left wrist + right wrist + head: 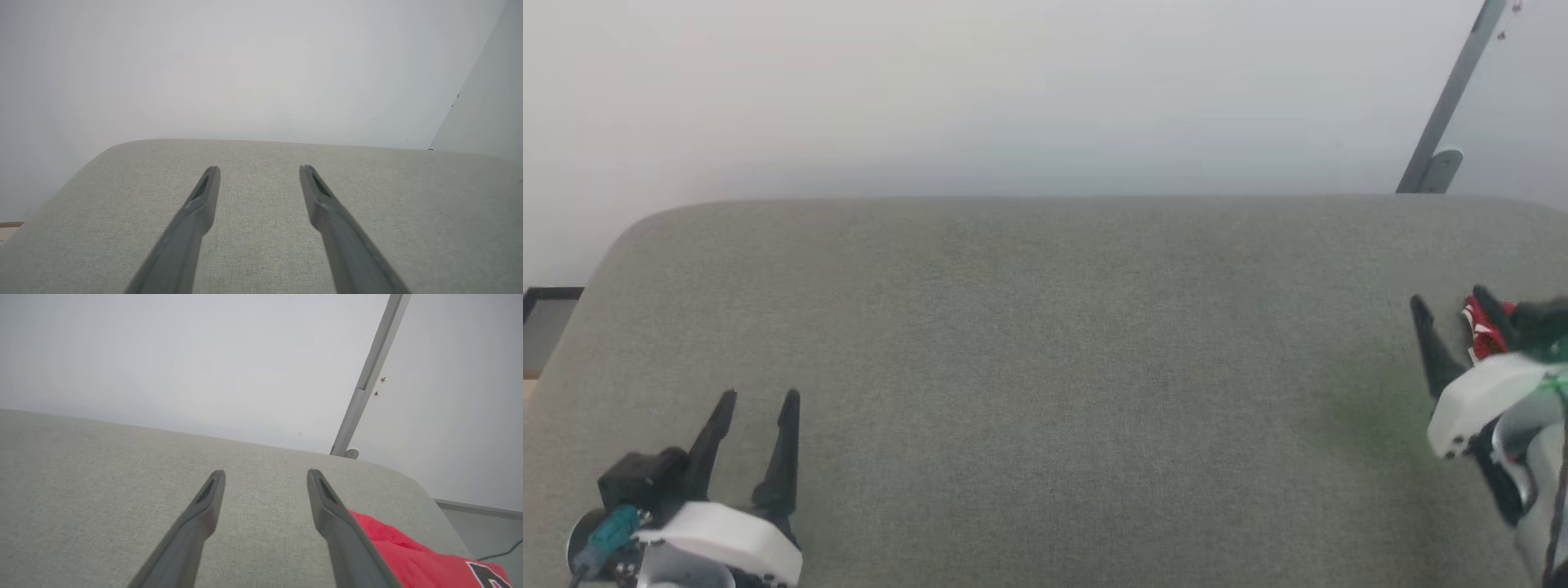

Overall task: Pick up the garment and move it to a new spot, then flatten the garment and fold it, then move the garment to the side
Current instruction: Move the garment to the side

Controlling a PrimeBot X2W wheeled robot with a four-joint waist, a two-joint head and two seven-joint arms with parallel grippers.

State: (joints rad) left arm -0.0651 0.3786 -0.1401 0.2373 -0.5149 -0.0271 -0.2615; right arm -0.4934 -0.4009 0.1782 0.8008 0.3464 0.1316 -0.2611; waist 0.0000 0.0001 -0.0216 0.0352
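Our left end effector [760, 398] and right end effector [1450, 296] both hover released and empty. The garment [1485, 336] lies at the right edge of the grey padded surface [1045, 343], so we judge every step remains.

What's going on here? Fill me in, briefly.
A two-armed robot faces a wide grey padded surface. Both grippers are open and hold nothing. The left gripper hovers over bare fabric at the near left. The right gripper is at the far right, next to the red garment, which lies at that edge, beside its fingers rather than between them.
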